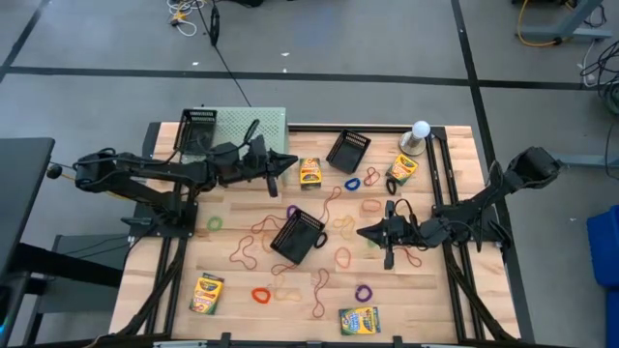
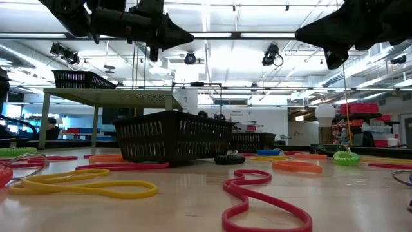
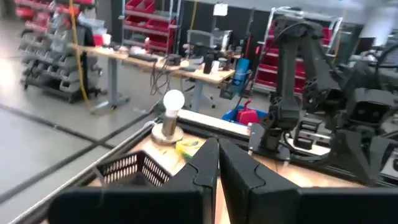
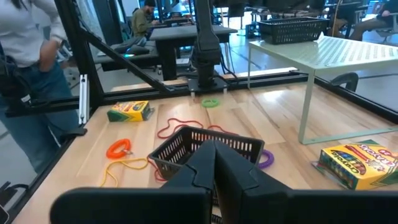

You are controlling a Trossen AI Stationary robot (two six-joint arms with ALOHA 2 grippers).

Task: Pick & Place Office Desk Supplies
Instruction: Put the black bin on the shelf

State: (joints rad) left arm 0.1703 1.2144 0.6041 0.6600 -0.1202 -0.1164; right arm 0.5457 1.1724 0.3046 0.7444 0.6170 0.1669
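Both arms hover above the wooden table with nothing between their fingers. My left gripper point(image 1: 293, 160) point(image 3: 217, 146) is shut and points level toward the table's right, near a crayon box point(image 1: 309, 171) and a black mesh tray point(image 1: 348, 150) point(image 3: 134, 168). My right gripper point(image 1: 360, 232) point(image 4: 214, 146) is shut and points left at a second mesh tray point(image 1: 298, 235) point(image 4: 205, 144), which lies tilted mid-table. A third tray point(image 1: 201, 128) sits on the pale green stand. More crayon boxes point(image 1: 401, 169) point(image 1: 207, 293) point(image 1: 359, 320) and several coloured rubber bands point(image 1: 364, 291) lie flat on the wood.
A white globe on a grey base point(image 1: 418, 135) stands at the far right edge. The pale green perforated stand point(image 1: 247, 124) fills the far left corner. Black frame rails point(image 1: 455, 280) run along the table's sides. A person point(image 4: 25, 50) stands beyond the table in the right wrist view.
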